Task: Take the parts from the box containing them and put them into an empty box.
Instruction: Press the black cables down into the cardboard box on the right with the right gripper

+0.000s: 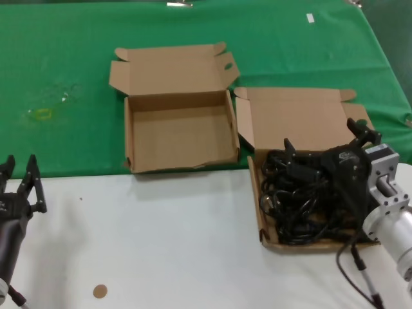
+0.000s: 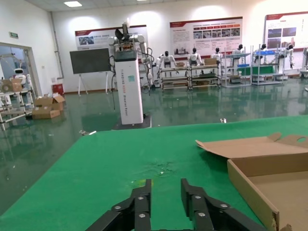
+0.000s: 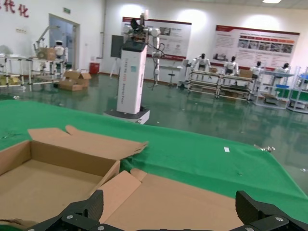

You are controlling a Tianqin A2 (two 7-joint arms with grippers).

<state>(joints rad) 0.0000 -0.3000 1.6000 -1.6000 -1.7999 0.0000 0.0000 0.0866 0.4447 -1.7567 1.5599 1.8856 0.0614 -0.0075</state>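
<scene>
We see our right gripper (image 1: 325, 138) spread wide above the black power cables (image 1: 296, 203), tangled in the right-hand cardboard box (image 1: 262, 219); the empty box (image 1: 129, 145) sits beside it. The cables look limp, light and snag-prone, so we would pinch a bundled loop. Our left gripper (image 1: 19, 170), narrowly parted, waits apart. No readable writing on either box.

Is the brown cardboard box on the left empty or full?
Empty: the left brown cardboard box shows only its bare floor, lid open.
</scene>
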